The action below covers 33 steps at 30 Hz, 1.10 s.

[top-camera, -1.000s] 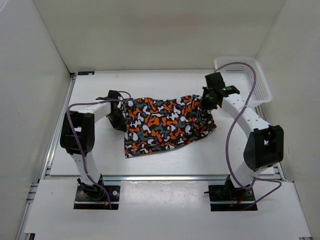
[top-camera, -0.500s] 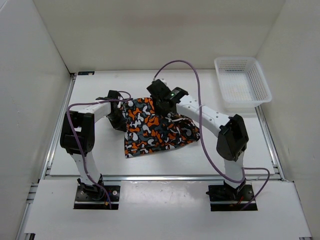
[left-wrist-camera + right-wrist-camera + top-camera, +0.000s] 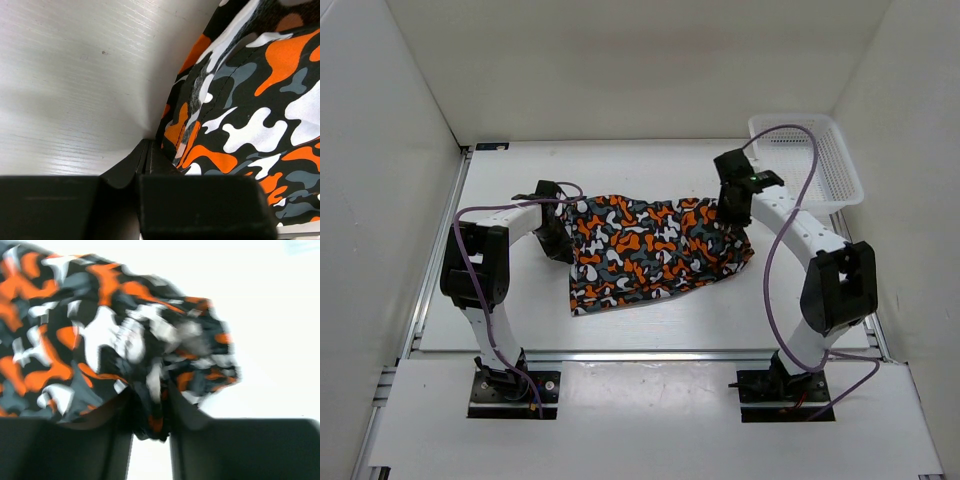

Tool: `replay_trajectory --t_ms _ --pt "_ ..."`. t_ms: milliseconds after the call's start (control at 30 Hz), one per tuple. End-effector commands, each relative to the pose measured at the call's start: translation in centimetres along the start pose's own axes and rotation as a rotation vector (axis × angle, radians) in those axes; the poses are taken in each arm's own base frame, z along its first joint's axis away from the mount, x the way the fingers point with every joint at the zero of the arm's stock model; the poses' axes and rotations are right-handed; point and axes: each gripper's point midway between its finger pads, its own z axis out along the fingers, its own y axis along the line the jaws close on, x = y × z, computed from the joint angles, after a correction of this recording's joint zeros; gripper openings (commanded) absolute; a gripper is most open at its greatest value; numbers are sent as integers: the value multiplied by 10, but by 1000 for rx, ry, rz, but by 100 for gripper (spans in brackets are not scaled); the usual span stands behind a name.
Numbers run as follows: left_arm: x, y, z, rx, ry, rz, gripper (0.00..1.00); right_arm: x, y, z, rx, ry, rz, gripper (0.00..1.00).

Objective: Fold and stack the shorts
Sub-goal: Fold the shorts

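The camouflage shorts (image 3: 655, 250) lie spread across the middle of the table, orange, black, grey and white. My left gripper (image 3: 560, 238) is shut on the shorts' left edge (image 3: 172, 135), low on the table. My right gripper (image 3: 730, 212) is opening on a bunched fold at the shorts' upper right corner (image 3: 150, 410), with cloth still between the fingers. The right wrist view is motion-blurred.
A white mesh basket (image 3: 815, 160) stands at the back right corner, just behind the right arm. White walls enclose the table on three sides. A purple cable loops over the right arm near the basket.
My right gripper swung from the shorts' left part back to the right, drawing the cloth out wide again. The left gripper has not moved.
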Motion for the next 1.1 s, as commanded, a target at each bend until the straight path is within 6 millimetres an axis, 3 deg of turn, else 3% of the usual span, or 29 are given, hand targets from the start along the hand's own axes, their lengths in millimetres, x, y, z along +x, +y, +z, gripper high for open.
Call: replay_trajectory --t_ms 0,67,233,300,433,733,967,1067 --pt "-9 -4 -6 17 -30 21 11 -7 -28 -1 29 -17 33 42" --pt "-9 -4 -6 17 -30 21 11 -10 -40 -4 33 -24 54 50" --pt "-9 -3 -6 17 -30 30 11 -7 -56 -2 -16 -11 116 52" --pt "-9 -3 -6 17 -30 30 11 5 -47 4 -110 45 129 70" --pt "-9 -3 -6 17 -30 30 11 18 -52 23 -142 104 139 89" --pt "-11 -5 -10 22 -38 31 11 43 -73 63 -227 198 357 88" --pt "-12 -2 -8 16 -32 21 11 43 -63 81 -301 213 412 89" --pt "-12 -2 -8 16 -32 21 11 44 -56 89 -336 212 456 81"
